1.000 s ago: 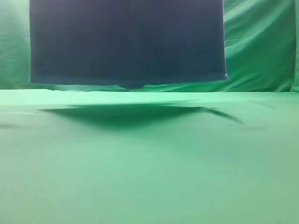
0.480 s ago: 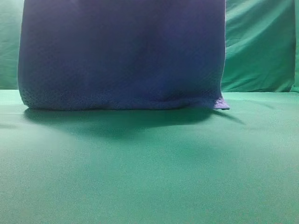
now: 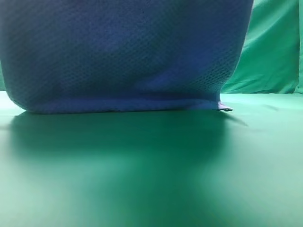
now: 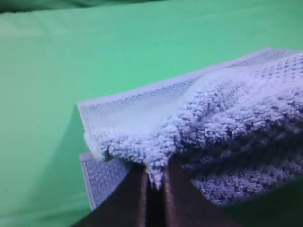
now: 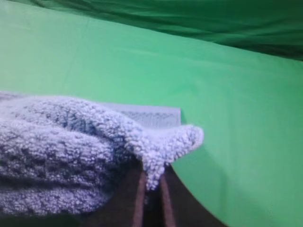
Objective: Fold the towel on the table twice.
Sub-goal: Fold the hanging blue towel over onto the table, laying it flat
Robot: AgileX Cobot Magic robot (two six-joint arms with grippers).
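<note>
The blue-grey waffle-weave towel (image 3: pixel 123 52) hangs as a wide curtain close to the exterior high camera, its lower part resting on the green table (image 3: pixel 156 179), with a pale hemmed corner (image 3: pixel 224 108) at the lower right. The grippers are hidden in that view. In the left wrist view my left gripper (image 4: pixel 154 189) is shut on a bunched edge of the towel (image 4: pixel 213 118), with the pale hem (image 4: pixel 137 106) spread over the table. In the right wrist view my right gripper (image 5: pixel 150 191) is shut on another bunched edge of the towel (image 5: pixel 71 142).
A wrinkled green cloth backdrop (image 3: pixel 272 47) stands behind the table. The towel casts a broad shadow (image 3: pixel 118 142) on the table in front of it. Bare green table surface (image 4: pixel 57 56) surrounds the towel in both wrist views.
The towel has come down and nearer the camera: one second ago its lower edge hung above the table, now it rests on the surface and the cloth fills more of the view.
</note>
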